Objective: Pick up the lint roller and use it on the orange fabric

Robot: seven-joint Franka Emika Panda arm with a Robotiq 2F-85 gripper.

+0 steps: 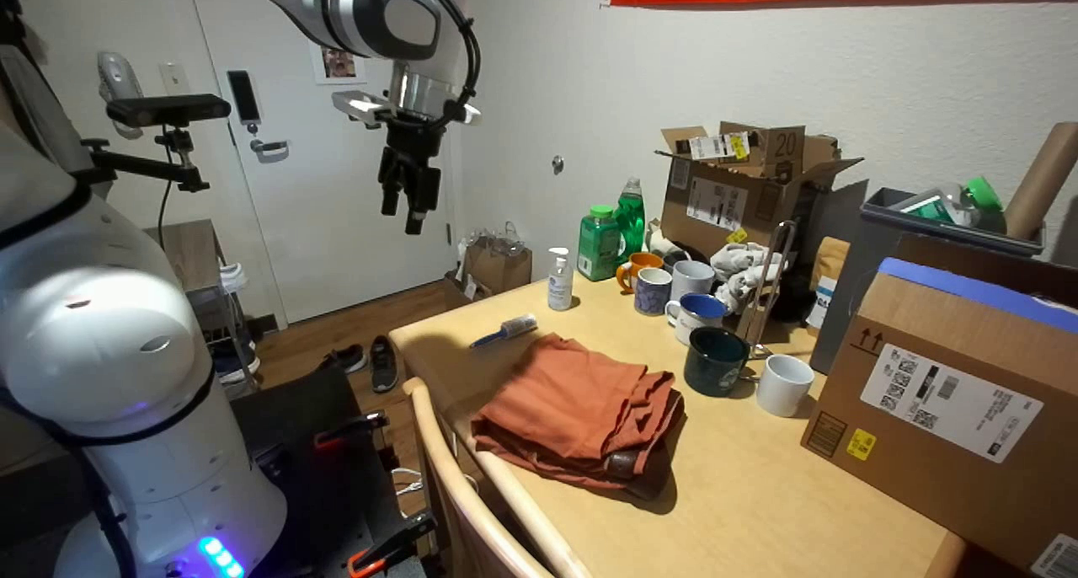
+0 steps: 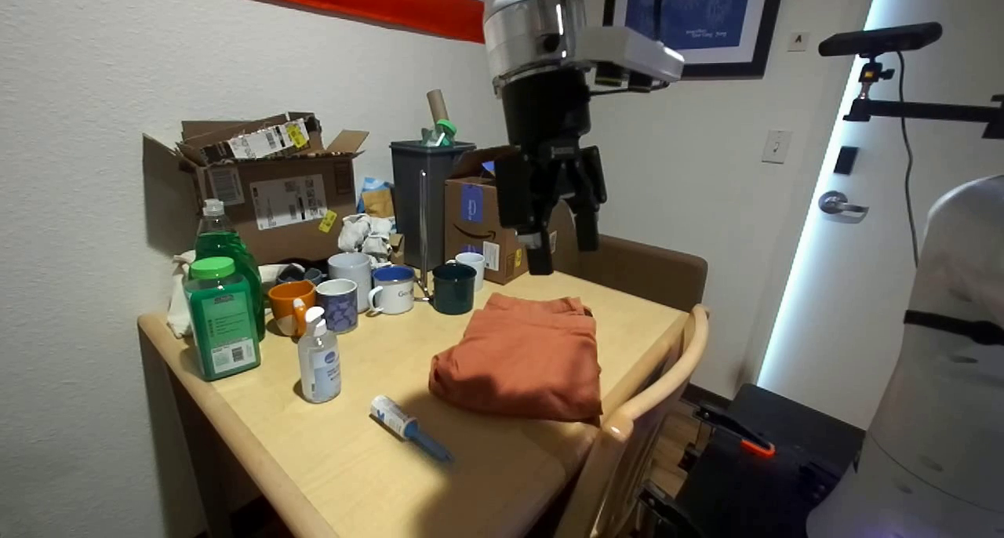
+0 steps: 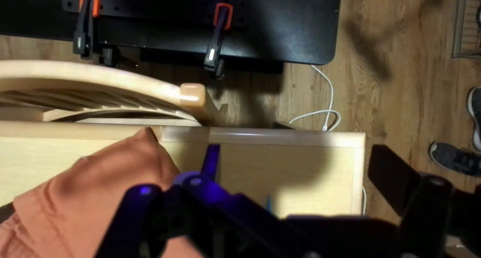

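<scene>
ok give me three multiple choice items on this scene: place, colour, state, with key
1. Where is the lint roller?
A) inside a mug
B) on the table, beside the orange fabric
C) under the fabric

2. What colour is its handle?
A) blue
B) red
C) yellow

3. How are the jaws?
A) shut
B) gripping a mug
C) open, empty

1 B: both exterior views show it there.
2 A: blue in both exterior views.
3 C: the wrist view shows them apart, nothing held.
</scene>
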